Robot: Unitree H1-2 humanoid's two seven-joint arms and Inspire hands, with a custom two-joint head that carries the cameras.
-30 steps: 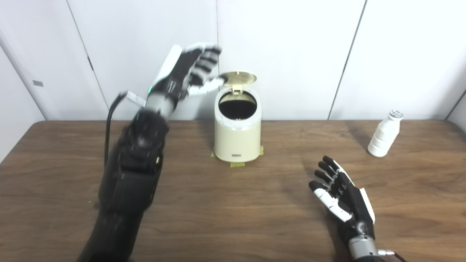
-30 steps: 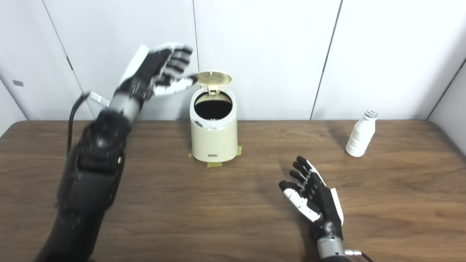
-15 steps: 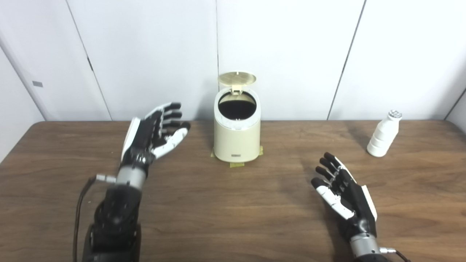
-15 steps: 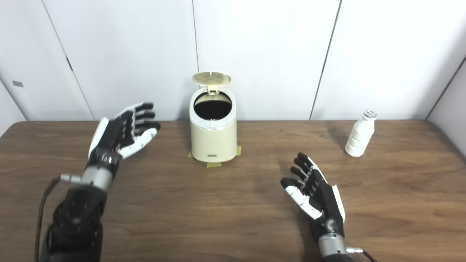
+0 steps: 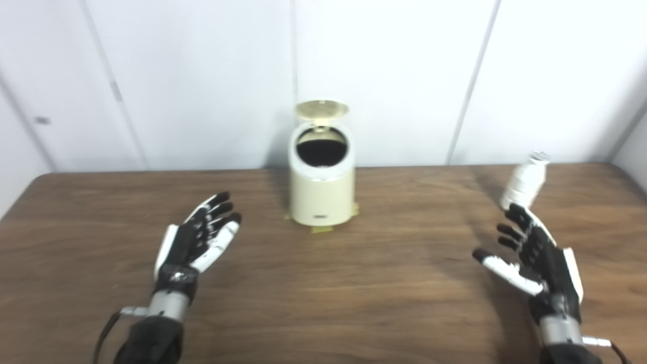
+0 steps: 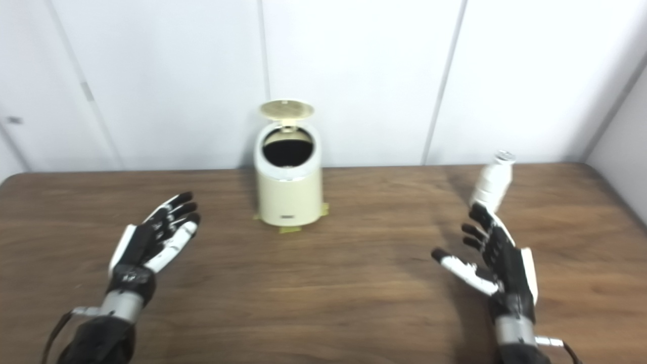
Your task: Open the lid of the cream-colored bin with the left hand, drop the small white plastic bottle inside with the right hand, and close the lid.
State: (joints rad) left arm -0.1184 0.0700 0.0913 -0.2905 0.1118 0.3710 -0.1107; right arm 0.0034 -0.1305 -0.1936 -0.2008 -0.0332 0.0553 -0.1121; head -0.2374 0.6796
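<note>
The cream-colored bin (image 5: 321,189) stands at the back middle of the table on yellow tape. Its round lid (image 5: 322,108) is tipped up and back, and the dark opening shows. The small white plastic bottle (image 5: 523,185) stands upright at the back right. My left hand (image 5: 197,244) is open and empty, low over the table, well left and in front of the bin. My right hand (image 5: 536,258) is open and empty, its fingertips just in front of the bottle's base, not touching it.
The brown wooden table (image 5: 354,283) runs wall to wall in view, with white wall panels (image 5: 394,76) close behind the bin. Its right edge (image 6: 614,194) lies beyond the bottle. A cable (image 5: 103,331) trails off my left wrist.
My left hand has left the raised lid, dropped and pulled back low over the table. My right hand has moved right and forward toward the bottle. The camera has shifted slightly.
</note>
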